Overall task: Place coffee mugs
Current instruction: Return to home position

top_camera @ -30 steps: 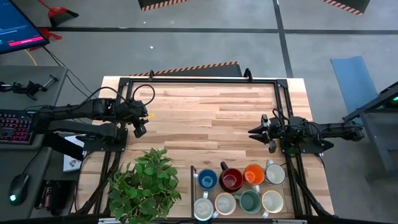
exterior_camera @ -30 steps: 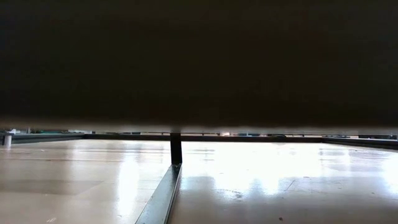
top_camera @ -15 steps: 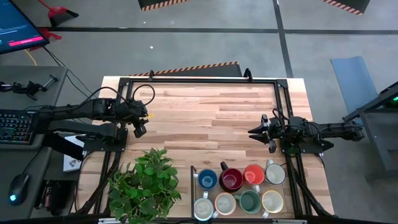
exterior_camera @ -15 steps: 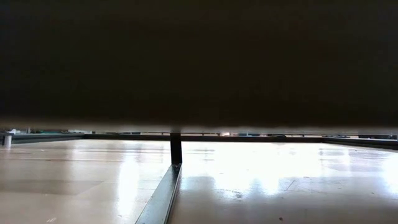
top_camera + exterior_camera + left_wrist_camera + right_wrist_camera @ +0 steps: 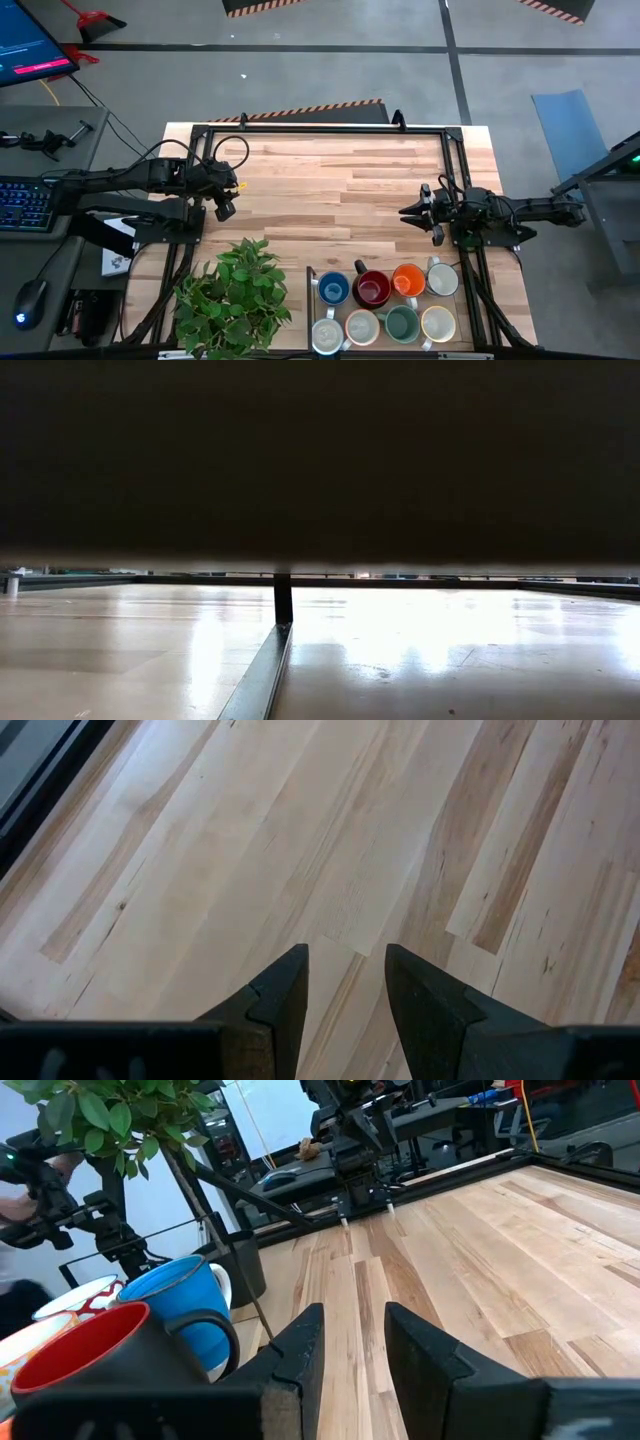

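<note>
High view: coffee mugs [image 5: 371, 290] cluster near the right gripper [image 5: 404, 212], seemingly narrow-gapped, empty; left gripper [image 5: 226, 210] likewise, well apart.

Eight coffee mugs [image 5: 372, 288] stand in two rows of four on a shelf [image 5: 310, 296] at the worktop's [image 5: 330, 190] near-right corner. The potted plant [image 5: 235, 295] stands just left of it.

Nothing legible shows in any view: the only writing is on the monitor [image 5: 28, 45] off the table's far left corner, a pink band of lettering on a blue screen, too small to read.
</note>
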Robot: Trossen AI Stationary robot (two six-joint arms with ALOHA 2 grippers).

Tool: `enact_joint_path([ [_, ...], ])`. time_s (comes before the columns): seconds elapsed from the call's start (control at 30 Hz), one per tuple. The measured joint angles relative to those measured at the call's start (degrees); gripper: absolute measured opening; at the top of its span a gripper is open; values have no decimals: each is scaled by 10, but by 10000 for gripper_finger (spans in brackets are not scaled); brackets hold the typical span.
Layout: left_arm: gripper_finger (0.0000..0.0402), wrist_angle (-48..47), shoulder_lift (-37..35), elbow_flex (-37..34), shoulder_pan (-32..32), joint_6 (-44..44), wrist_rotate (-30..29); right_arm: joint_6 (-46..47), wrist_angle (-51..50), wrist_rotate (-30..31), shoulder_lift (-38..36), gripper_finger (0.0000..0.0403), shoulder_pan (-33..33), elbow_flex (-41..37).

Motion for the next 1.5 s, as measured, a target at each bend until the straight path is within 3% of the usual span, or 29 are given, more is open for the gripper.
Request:
enact_joint_path([
  [0.43,125,15,-2,0,0,-26,-1,0,0,0,0,89,0,0],
  [0.57,125,138,-29,0,-2,-111,-31,0,0,0,0,89,0,0],
  [0.73,125,324,-71,-6,-35,37,-20,0,0,0,0,89,0,0],
  [0.87,125,487,-127,-91,-56,122,67,0,0,0,0,89,0,0],
  [1.07,125,663,-229,-260,-57,95,154,0,0,0,0,89,0,0],
  [1.23,125,691,-313,-350,-57,84,186,0,0,0,0,89,0,0],
  [1.5,125,682,-386,-395,-56,75,191,0,1,0,0,89,0,0],
])
